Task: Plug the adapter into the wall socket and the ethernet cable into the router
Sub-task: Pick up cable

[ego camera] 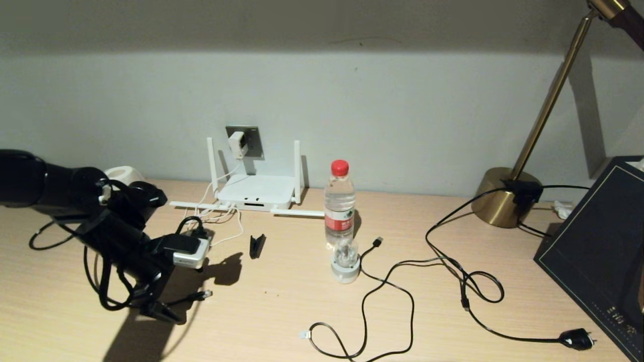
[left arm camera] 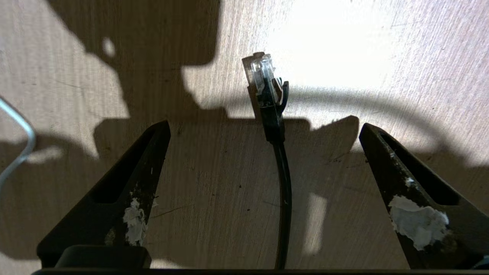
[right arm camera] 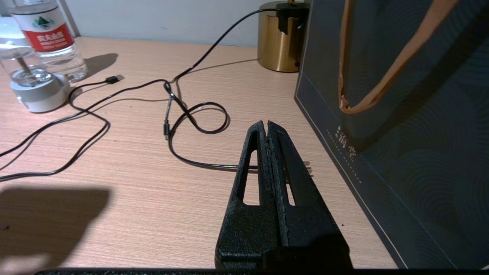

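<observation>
The white adapter (ego camera: 236, 143) sits in the grey wall socket (ego camera: 253, 141), and its thin white cord drops to the router (ego camera: 256, 192). The router is a flat white box with antennas, standing against the wall. On the table lies the ethernet cable (left arm camera: 283, 183), its clear connector (ego camera: 204, 294) just beyond my left gripper (ego camera: 158, 301). In the left wrist view the left gripper (left arm camera: 264, 125) is open, one finger on each side of the cable's black boot, touching nothing. My right gripper (right arm camera: 267, 123) is shut and empty, low over the table beside a dark bag.
A water bottle (ego camera: 339, 203) and a small round stand (ego camera: 345, 261) are right of the router. A black USB cable (ego camera: 377, 243) and a black plug (ego camera: 577, 339) with cord trail across the table. A brass lamp base (ego camera: 503, 196), a dark bag (ego camera: 598, 251) and a small black piece (ego camera: 257, 246) also stand here.
</observation>
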{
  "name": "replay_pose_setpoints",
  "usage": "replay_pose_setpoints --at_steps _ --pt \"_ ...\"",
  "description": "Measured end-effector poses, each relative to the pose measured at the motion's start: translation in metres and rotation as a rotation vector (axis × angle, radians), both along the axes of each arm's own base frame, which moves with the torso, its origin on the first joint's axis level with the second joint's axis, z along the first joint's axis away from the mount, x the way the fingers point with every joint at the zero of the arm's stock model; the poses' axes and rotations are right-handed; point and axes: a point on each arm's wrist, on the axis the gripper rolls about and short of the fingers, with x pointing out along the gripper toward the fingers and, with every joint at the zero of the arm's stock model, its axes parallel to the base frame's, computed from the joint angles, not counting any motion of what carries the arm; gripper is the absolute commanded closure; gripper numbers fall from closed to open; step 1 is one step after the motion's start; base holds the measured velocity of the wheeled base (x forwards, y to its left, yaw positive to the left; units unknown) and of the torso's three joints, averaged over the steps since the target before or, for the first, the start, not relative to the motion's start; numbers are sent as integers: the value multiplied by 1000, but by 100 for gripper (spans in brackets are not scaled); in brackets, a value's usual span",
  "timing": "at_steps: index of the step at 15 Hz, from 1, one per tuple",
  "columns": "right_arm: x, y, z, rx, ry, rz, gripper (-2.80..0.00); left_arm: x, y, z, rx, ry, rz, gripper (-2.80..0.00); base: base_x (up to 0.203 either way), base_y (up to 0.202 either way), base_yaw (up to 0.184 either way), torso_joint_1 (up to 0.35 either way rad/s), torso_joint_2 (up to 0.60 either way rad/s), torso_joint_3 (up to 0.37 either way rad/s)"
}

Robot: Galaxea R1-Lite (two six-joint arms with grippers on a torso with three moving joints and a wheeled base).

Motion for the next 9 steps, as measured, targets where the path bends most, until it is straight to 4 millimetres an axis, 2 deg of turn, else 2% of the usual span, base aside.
replay_pose_setpoints --at_steps 5,6,9 --pt "0 0 0 0 0 0 0 5 -3 -7 -2 18 -7 -280 0 0 0 0 0 0" --pt "0 0 0 0 1 0 0 6 -3 -8 -2 21 -7 0 0 0 0 0 0 0" --pt "0 0 0 0 0 0 0 6 -3 -10 -3 25 -9 0 0 0 0 0 0 0"
